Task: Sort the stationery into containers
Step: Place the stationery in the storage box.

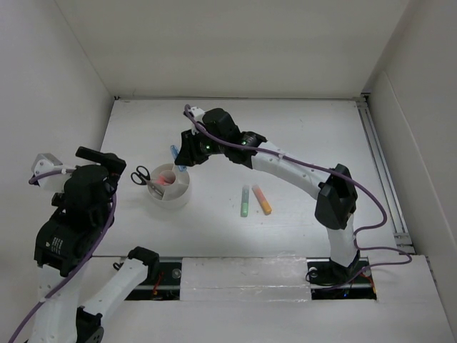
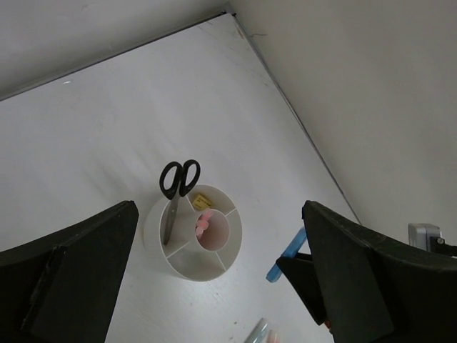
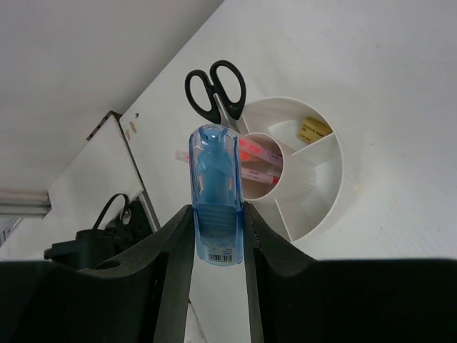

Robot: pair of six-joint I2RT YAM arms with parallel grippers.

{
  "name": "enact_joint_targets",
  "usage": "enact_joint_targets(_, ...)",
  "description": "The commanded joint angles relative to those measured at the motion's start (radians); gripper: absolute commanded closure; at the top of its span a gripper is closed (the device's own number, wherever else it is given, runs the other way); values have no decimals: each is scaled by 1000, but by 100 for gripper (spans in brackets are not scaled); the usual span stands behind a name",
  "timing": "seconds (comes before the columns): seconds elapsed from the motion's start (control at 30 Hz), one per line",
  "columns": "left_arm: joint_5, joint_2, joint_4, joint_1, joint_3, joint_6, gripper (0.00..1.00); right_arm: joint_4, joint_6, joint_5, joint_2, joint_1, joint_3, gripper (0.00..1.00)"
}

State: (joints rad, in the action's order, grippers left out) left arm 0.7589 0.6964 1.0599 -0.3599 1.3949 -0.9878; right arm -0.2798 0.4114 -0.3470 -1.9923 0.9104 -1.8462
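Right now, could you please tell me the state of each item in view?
Scissors: closed, upright in a tub wedge.
Pink pens: in tub's centre well.
Eraser: in a wedge.
Blue marker: gripped by right fingers.
Green marker: lying outside tub.
Orange marker: lying outside tub.
Left fingers: open, empty.

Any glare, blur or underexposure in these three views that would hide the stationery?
Top external: soft even light, no glare, but the white tub barely stands out from the table. Left wrist: tub and scissors sharp, left fingers nearly black. Right wrist: blue marker crisp, right fingers dark silhouettes.
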Motion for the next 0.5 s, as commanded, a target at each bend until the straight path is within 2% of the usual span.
enact_joint_targets(0.0,17,-15,15,-1,-10,-38,1,48,-6,9,29,4,-18,100)
enact_joint_targets(0.47,17,-25,29,-1,-10,-12,1,39,-25,19,20,4,-28,100)
